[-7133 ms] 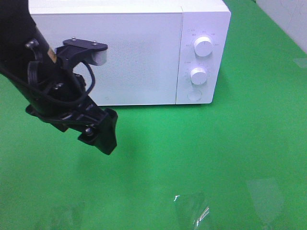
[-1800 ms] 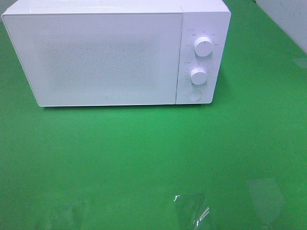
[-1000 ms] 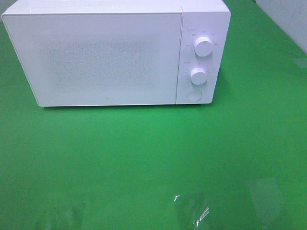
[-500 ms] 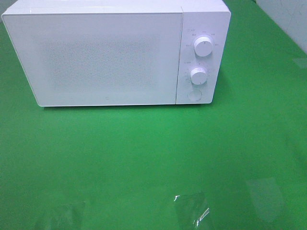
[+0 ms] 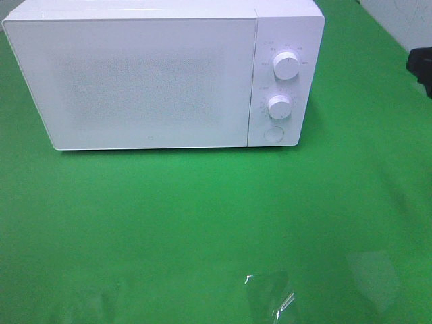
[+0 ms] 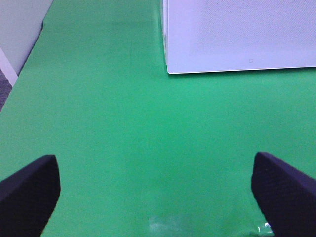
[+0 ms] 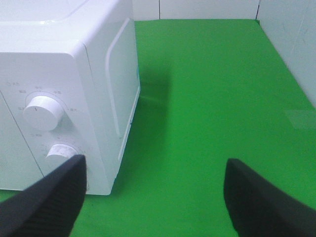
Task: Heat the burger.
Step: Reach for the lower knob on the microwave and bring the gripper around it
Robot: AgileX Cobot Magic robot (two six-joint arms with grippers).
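Observation:
The burger is out of view. A white microwave [image 5: 148,74] stands at the back of the green table with its door shut; it also shows in the left wrist view [image 6: 237,34] and the right wrist view [image 7: 64,94]. Its two white knobs [image 5: 286,66] and a round button [image 5: 273,134] are on the right panel. My left gripper [image 6: 158,190] is open and empty over bare green cloth, in front of the microwave's left corner. My right gripper [image 7: 153,197] is open and empty to the right of the microwave. A black part of the right arm [image 5: 420,64] enters at the right edge.
The green cloth [image 5: 202,223] covers the table. White tiled walls stand behind and to the right [image 7: 291,44]. A grey wall edge [image 6: 19,29] lies left of the table. Glare patches show on the cloth near the front [image 5: 270,293].
The left arm, in front of the microwave door 7 s ago, has left the exterior view. The right arm has just entered at the right edge.

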